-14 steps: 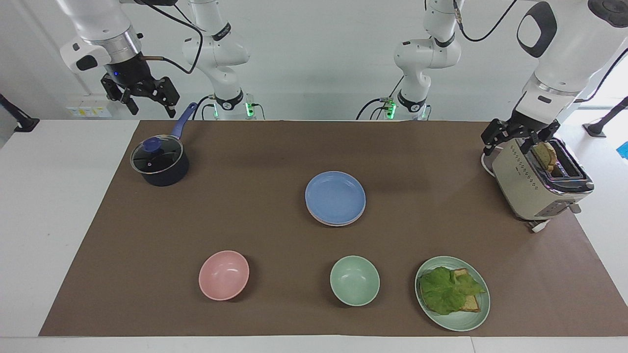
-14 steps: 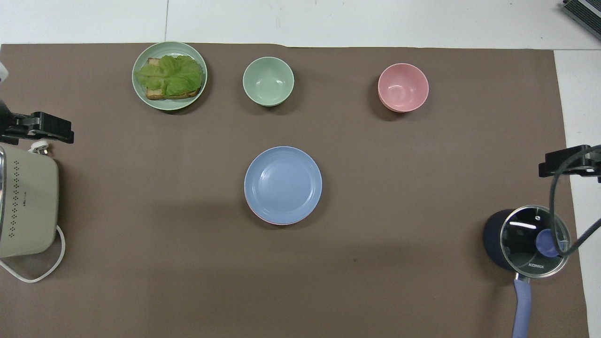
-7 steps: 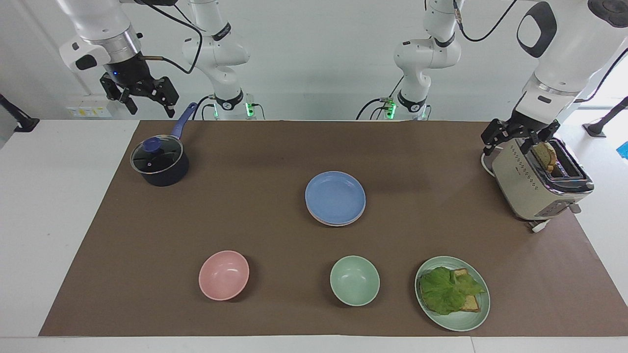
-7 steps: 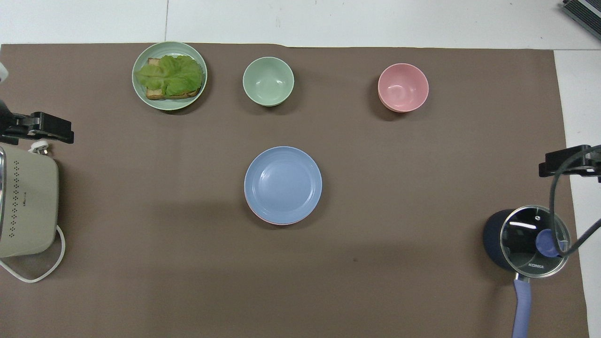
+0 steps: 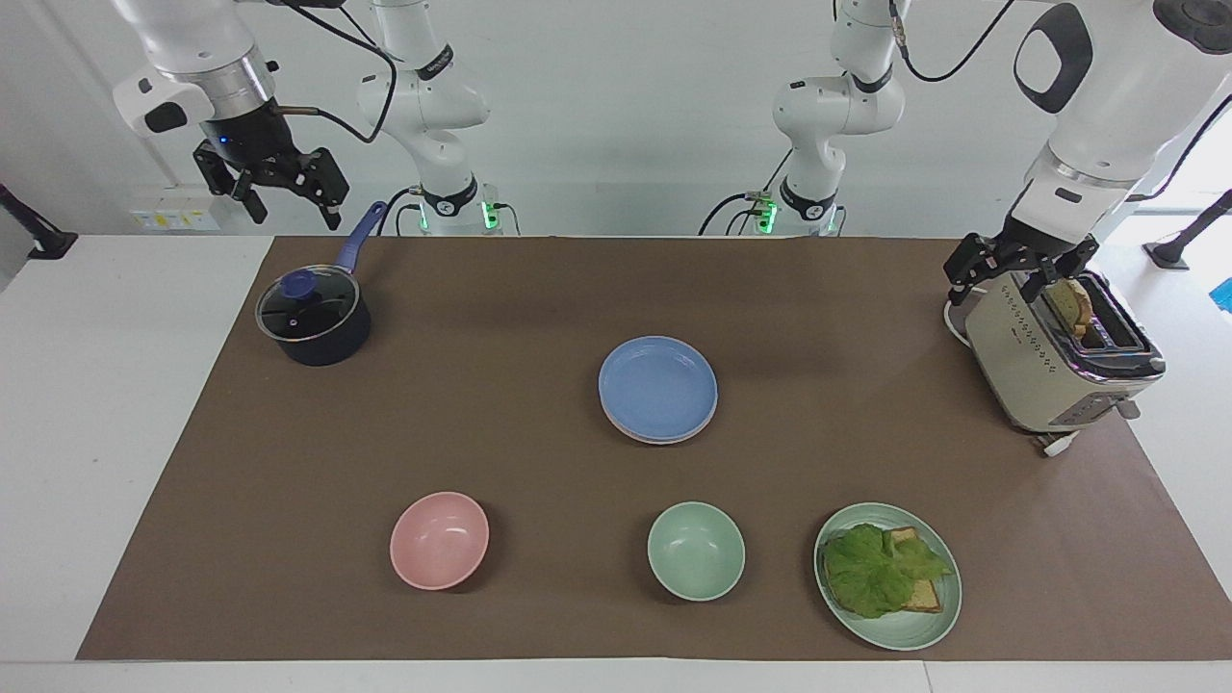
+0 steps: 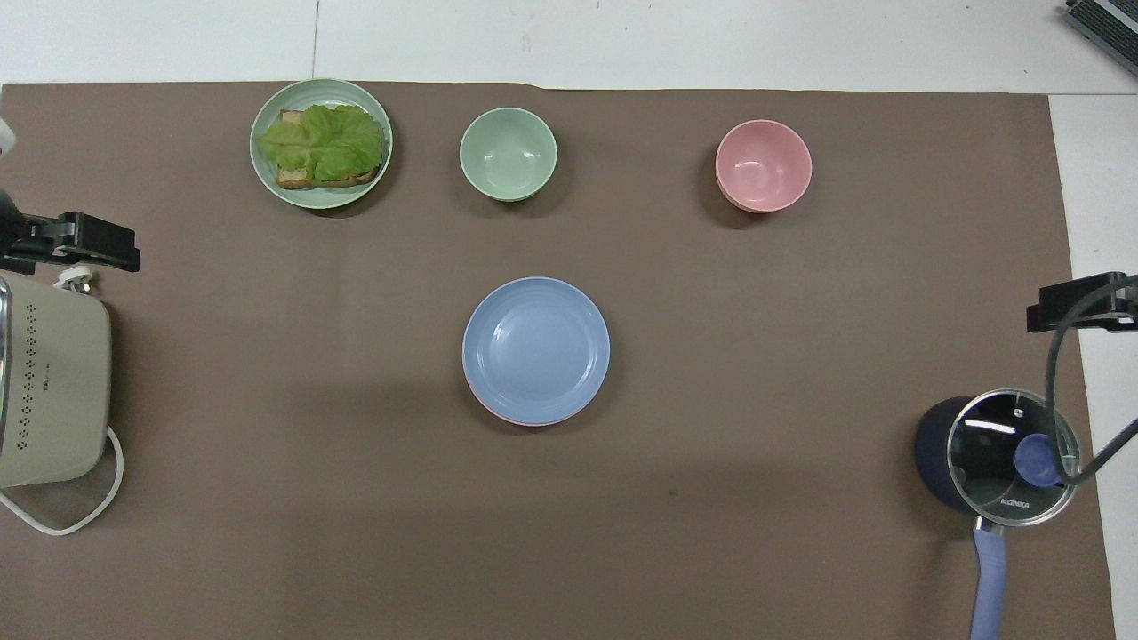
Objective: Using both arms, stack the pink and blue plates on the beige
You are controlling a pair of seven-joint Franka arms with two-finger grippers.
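since a second earlier the right gripper (image 5: 286,197) stayed above the saucepan (image 5: 314,325), jaws spread, empty. the left gripper (image 5: 1001,272) hung open over the toaster (image 5: 1054,366). mid-mat, well apart from the saucepan, the blue plate (image 5: 658,387) lay atop the pink plate (image 6: 498,414).

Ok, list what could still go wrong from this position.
1. The blue plate sits slightly off-centre on the pink plate, whose rim peeks out below; a nudge could slide the stack. The beige plate is hidden, so its place cannot be confirmed.
2. The left gripper, open, hangs right at the toaster and its bread; a careless move may knock it.
3. The right gripper, open, is over the pot area; descending could strike its lid.
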